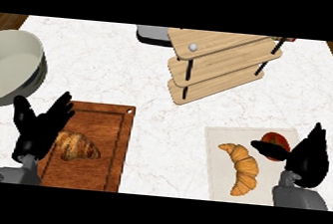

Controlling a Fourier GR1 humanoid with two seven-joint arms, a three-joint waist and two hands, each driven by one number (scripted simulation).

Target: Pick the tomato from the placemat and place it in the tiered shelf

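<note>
A red tomato (275,141) lies on the pale placemat (219,138) at the lower right, partly hidden by my right hand. That right hand (307,157) hovers at the tomato's right side, fingers straight and pointing up, thumb reaching left across the tomato's near edge. The wooden tiered shelf (221,64) stands at the back centre, tilted, with three boards on dark posts. My left hand (39,125) rests open at the lower left, fingers up, over the edge of a cutting board.
A croissant (242,168) lies on the placemat left of the tomato. A second croissant (76,146) sits on the brown cutting board (115,144). A large grey bowl (7,65) stands at the far left. A dark grey object (152,35) sits behind the shelf.
</note>
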